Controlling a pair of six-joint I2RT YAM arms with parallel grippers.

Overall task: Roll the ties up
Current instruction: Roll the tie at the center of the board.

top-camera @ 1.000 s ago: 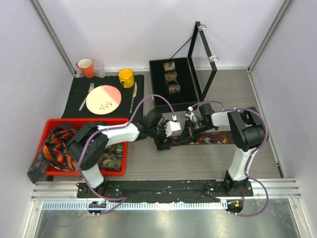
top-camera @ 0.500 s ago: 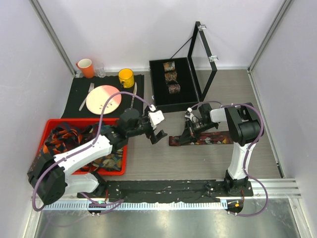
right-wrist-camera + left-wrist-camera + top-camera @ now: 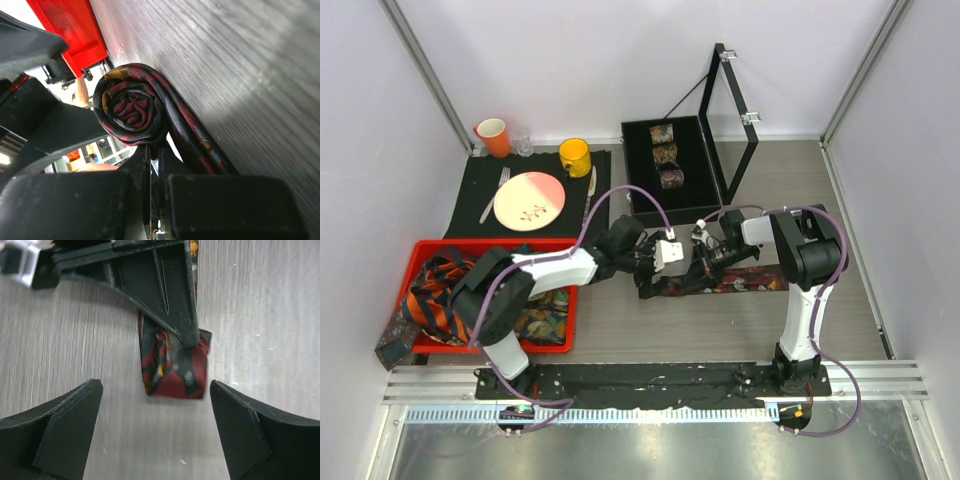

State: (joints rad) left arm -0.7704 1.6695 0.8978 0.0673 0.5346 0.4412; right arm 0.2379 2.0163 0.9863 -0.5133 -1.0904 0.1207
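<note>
The dark red patterned tie (image 3: pixel 752 280) lies flat on the table (image 3: pixel 720 330), near the black box (image 3: pixel 640 210). Its left end is wound into a coil (image 3: pixel 129 106). The right gripper (image 3: pixel 155 185) is clamped on that coil, jaws nearly together. The left gripper (image 3: pixel 154 386) faces the tie's end with jaws wide, gripping nothing. An orange-navy striped tie (image 3: pixel 435 300) lies in the red tray (image 3: pixel 450 244).

Both arms extended inward, wrists nearly met. Left gripper (image 3: pixel 155 386) spread wide; right gripper (image 3: pixel 157 175) clamped on tie (image 3: pixel 131 106).
</note>
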